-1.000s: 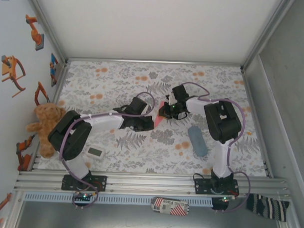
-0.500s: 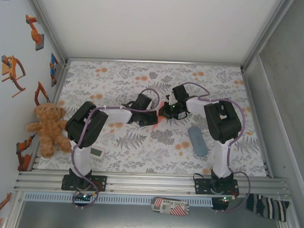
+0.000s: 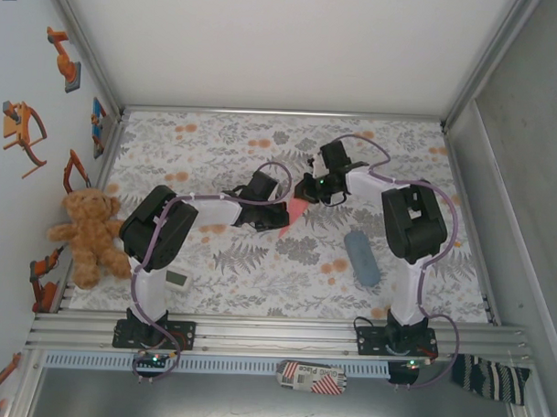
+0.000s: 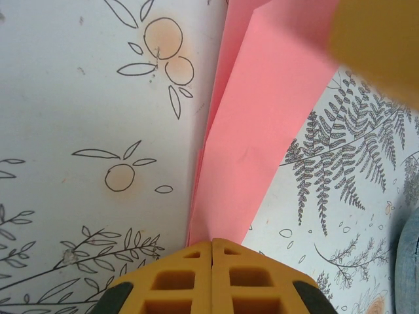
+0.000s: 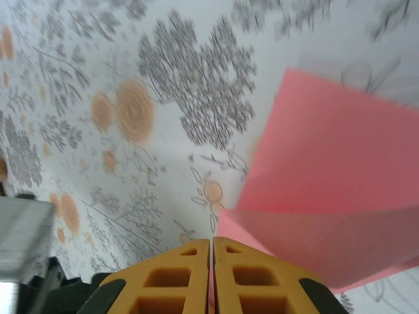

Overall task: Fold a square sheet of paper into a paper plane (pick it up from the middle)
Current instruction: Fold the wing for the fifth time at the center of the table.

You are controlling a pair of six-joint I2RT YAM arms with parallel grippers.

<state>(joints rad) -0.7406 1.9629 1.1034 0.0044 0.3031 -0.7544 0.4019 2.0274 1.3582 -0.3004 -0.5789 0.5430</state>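
Observation:
The square sheet of paper (image 3: pixel 297 209), salmon pink and folded into a long narrow wedge with stacked layers, lies between the two arms near the middle of the flowered table. In the left wrist view the paper (image 4: pixel 252 131) runs from the jaws to the top edge, and my left gripper (image 4: pixel 211 245) is shut on its near end. My right gripper (image 5: pixel 211 245) is shut too, with a pink sliver of the paper (image 5: pixel 327 176) pinched between its fingers. From above, the left gripper (image 3: pixel 278 213) holds the paper's left side and the right gripper (image 3: pixel 308 189) its far end.
A grey-blue oblong pouch (image 3: pixel 361 257) lies right of centre, near the right arm. A teddy bear (image 3: pixel 85 234) leans at the left wall, with a small white device (image 3: pixel 174 278) by the left arm's base. An aluminium rail (image 3: pixel 274 336) borders the near edge.
The left arm has stretched out towards the centre and its jaws have shut on the paper. The right gripper has moved towards the far side, and more pink paper shows between the grippers.

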